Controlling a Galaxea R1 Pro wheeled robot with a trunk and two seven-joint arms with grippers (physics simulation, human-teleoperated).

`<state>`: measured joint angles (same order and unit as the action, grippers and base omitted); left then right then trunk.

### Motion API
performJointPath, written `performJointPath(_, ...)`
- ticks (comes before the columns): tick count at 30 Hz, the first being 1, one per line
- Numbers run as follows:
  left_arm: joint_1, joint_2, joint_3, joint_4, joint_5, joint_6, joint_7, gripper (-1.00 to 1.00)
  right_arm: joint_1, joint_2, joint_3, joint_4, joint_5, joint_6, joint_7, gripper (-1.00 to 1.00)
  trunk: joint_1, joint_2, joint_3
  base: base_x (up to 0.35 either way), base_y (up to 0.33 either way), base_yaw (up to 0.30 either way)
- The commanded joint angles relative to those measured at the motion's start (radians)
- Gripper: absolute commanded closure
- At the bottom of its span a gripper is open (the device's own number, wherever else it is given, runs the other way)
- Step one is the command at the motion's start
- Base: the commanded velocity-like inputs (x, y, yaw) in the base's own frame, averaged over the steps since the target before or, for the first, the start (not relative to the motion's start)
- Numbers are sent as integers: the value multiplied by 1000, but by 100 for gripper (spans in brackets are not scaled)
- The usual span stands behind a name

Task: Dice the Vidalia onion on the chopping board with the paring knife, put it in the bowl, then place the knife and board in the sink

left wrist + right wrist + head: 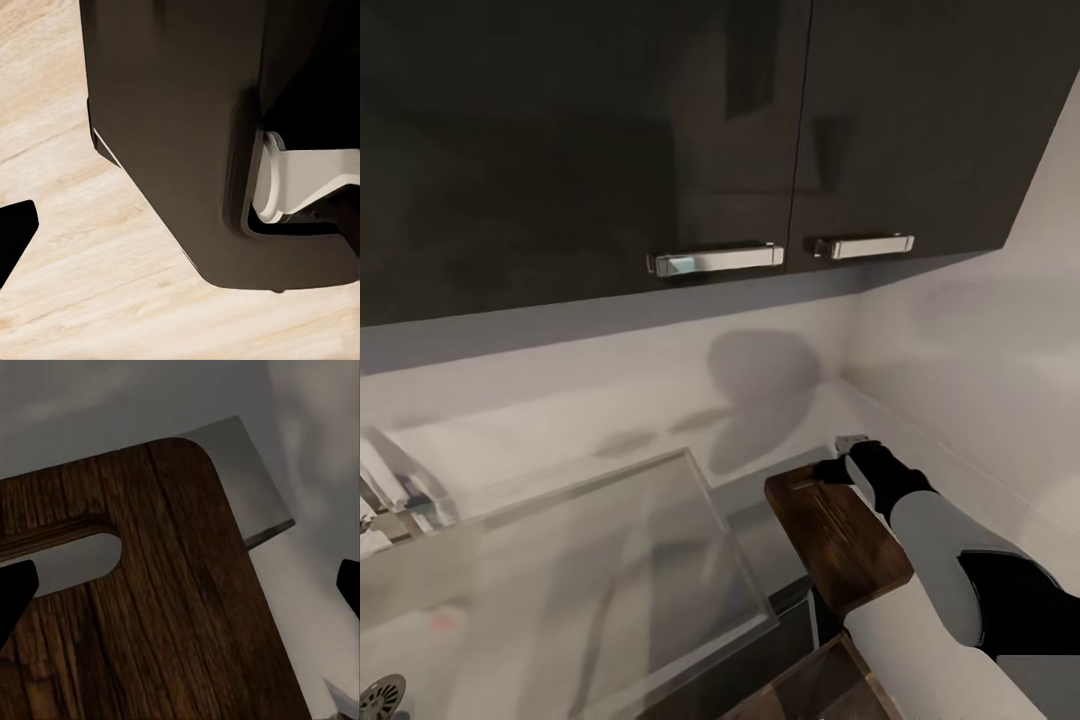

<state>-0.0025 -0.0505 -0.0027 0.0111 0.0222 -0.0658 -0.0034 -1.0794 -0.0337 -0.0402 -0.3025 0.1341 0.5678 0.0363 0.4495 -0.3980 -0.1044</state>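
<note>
Right tool (pixel 850 462), fingers spread wide and holding nothing, hovers over the slotted far end of the dark-brown wooden chopping board (pixel 838 535); its length runs back along the right arm, overhanging the grey tabletop (pixel 510 440).

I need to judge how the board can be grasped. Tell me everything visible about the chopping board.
The chopping board is a rectangular slab of dark-brown wood with clear lengthwise grain and rounded corners. A rounded handle slot is cut through near its far end. In the head view it sits to the right of the sink, its near end jutting out past the countertop edge. The right gripper is at the slotted end; in the wrist view one dark fingertip is over the board at the slot, the other beyond its right edge. Contact cannot be confirmed.
</note>
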Motion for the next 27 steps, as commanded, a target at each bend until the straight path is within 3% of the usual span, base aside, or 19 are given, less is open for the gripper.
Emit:
performJointPath(1, -1, 0, 0, 1, 2, -5, 0, -100, -1, -1, -4, -1, 10, 5, 6, -100, 1, -2, -4, 0, 0, 0)
performJointPath(10, -1, 0, -2, 1, 2, -5, 0, -100, -1, -15, -4, -21, 10, -5, 17, -100, 1, -2, -18, 0, 0, 0)
performJointPath(27, -1, 0, -1, 1, 2, -5, 1, -100, -1, -17, -5, -50, 10, -6, 60, -100, 1, -2, -46, 0, 0, 0)
